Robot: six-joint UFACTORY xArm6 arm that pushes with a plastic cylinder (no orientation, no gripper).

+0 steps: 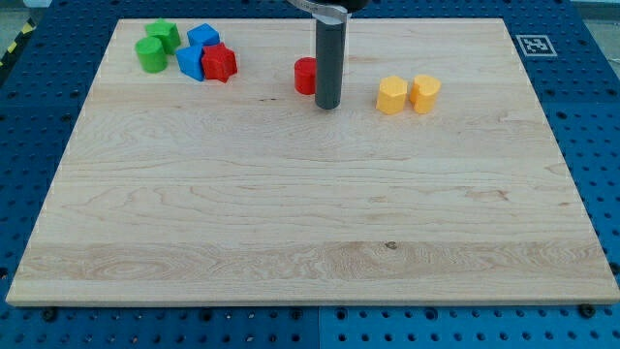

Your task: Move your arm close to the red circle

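My tip (327,105) stands just to the right of the red circle (306,76), far on the wooden board (291,242) near its middle — touching or nearly so, I cannot tell which. I judge the task all but done, with at most a small nudge left. There is no claw to open or close — only the rod; the 2 yellow blocks (408,94) sit further right.

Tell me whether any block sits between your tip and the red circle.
Nothing visible does. My tip sits right beside the red circle, on its right in the view, with no block between. The yellow blocks lie farther to the right.
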